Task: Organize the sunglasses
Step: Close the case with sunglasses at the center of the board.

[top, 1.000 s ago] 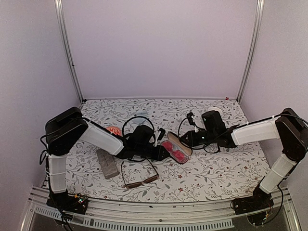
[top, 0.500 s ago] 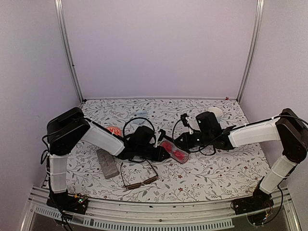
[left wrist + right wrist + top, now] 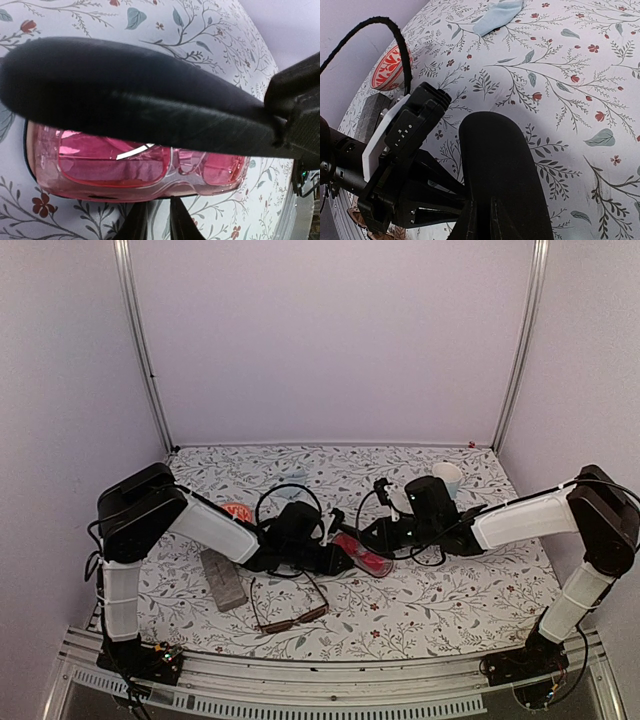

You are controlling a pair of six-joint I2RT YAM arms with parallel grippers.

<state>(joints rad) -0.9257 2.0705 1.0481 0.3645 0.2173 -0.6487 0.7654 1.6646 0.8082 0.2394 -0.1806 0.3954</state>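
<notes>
The pink-red sunglasses lie folded inside the open black oval case at the middle of the floral surface. The case's lid stands partly lowered over them. The right gripper meets the lid's end, its jaws clenched on the edge. The left gripper sits at the case's near rim. Its jaws are drawn almost together, with only bare surface showing in the slit between them.

The brown-framed sunglasses rest unfolded on the surface, nearer the front edge, apart from the case. A grey rectangular case lies just to their left. A red patterned bowl sits behind the left arm, and a white cup behind the right arm.
</notes>
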